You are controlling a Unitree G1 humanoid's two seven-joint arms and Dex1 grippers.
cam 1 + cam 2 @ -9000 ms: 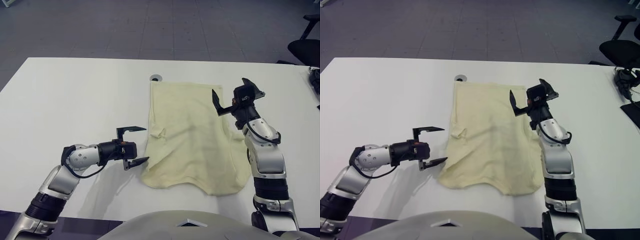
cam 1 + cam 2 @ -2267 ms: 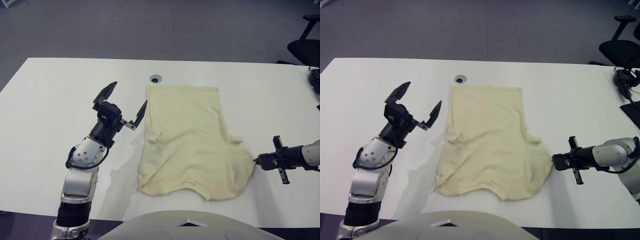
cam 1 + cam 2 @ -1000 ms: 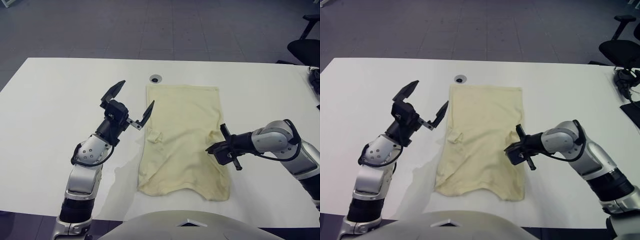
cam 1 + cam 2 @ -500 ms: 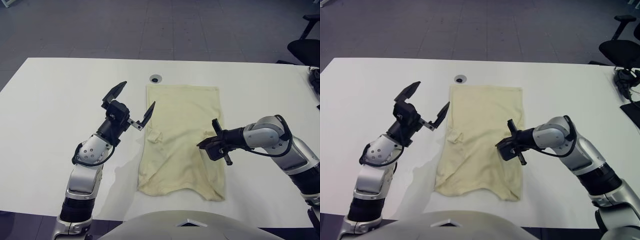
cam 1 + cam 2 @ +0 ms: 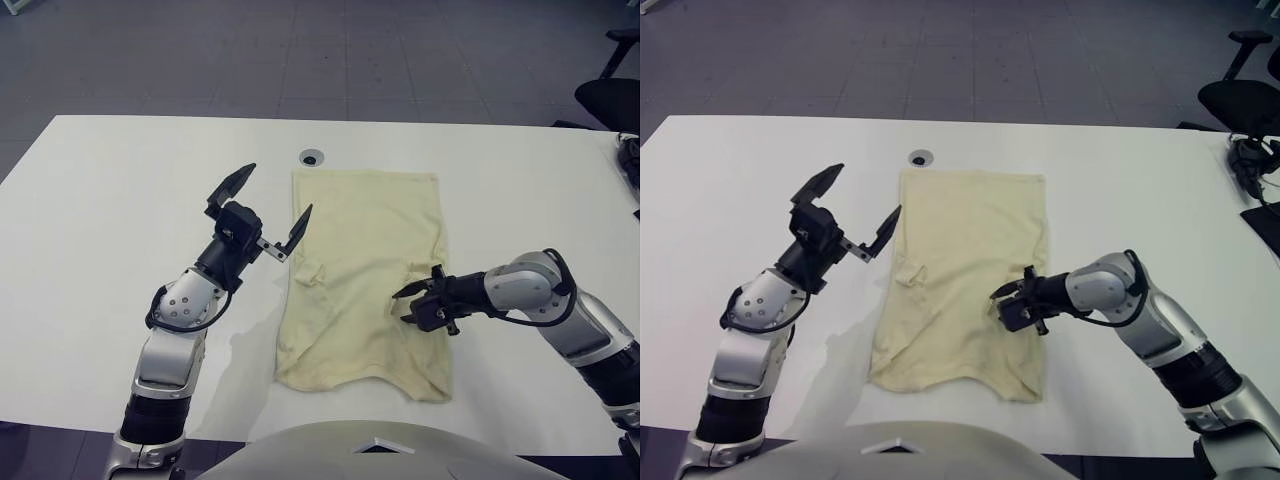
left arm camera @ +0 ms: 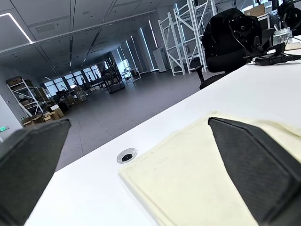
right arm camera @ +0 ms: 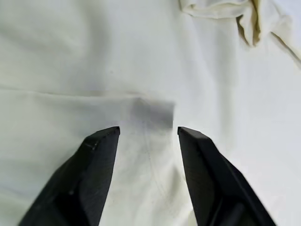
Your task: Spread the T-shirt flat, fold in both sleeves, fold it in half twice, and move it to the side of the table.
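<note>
- T-shirt [image 5: 360, 260]: pale yellow, lying lengthwise mid-tabletop as a narrow panel. Both long sides are turned inward, the near end is rumpled and uneven, and the far edge is straight.
- Right hand [image 5: 405, 306]: low over the shirt's inward-folded right flap, fingers apart, nothing clamped.
- Left hand [image 5: 279, 188]: raised just beside the shirt's left edge, fingers wide apart, empty.
- Tabletop [image 5: 120, 180]: white, with a cable grommet [image 5: 312, 157] just beyond the shirt's far edge.
- Step in hand, judged: sleeve folding is at its close, with the right flap laid and let go.
- Next move, judged: the first halving. It calls for both hands to pinch the near corners and carry them evenly to the far edge. The near wrinkles could skew the fold.
</note>
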